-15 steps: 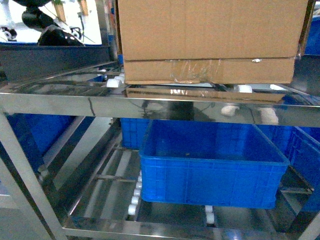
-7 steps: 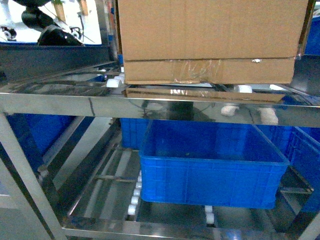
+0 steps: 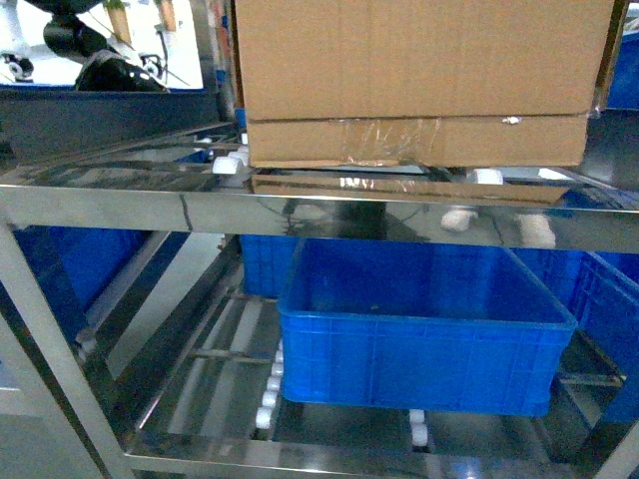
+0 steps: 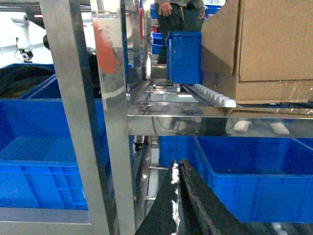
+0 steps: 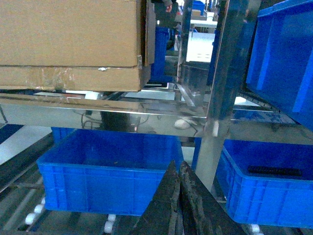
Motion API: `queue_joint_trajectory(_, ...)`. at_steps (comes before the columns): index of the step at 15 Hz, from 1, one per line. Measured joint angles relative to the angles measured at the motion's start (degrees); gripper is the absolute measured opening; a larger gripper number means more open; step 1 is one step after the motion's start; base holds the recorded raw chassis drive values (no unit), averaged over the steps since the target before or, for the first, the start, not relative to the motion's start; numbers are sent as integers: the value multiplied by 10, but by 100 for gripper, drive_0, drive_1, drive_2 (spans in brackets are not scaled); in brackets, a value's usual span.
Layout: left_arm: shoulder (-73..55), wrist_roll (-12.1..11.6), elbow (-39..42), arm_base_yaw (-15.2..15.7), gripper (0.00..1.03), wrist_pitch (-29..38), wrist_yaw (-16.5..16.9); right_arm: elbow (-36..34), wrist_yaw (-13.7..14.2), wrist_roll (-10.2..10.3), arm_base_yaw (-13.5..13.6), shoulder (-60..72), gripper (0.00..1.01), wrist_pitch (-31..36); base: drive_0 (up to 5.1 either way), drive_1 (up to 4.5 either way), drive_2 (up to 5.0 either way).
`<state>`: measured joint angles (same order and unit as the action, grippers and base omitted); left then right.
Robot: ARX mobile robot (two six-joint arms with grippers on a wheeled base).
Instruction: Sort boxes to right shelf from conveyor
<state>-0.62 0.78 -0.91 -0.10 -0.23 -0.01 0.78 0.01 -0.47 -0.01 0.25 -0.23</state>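
Observation:
A large brown cardboard box (image 3: pixel 419 85) with clear tape on its bottom seam rests on the upper roller tier of the steel shelf (image 3: pixel 300 210). The same box (image 4: pixel 264 49) shows at the upper right of the left wrist view, and it (image 5: pixel 73 44) fills the upper left of the right wrist view. My left gripper (image 4: pixel 178 164) is shut and holds nothing, low beside a shelf post. Below the box's tier my right gripper (image 5: pixel 179 166) is likewise shut and holds nothing. Neither gripper shows in the head view. The conveyor is out of view.
A blue plastic bin (image 3: pixel 424 324) sits on the lower roller tier under the box. More blue bins (image 5: pixel 269 186) stand to the right and another (image 4: pixel 44 152) to the left. Steel posts (image 4: pixel 117 122) stand close to my left gripper. A person (image 4: pixel 178 14) stands far behind the rack.

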Motion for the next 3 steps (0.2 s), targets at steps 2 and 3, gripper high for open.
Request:
queue_joint_trajectory(2,0,0,0,0,31,0,0,0,0,0,0,0,31,0,0,0,0)
queue_joint_trajectory(3,0,0,0,0,58,0,0,0,0,0,0,0,58,0,0,0,0)
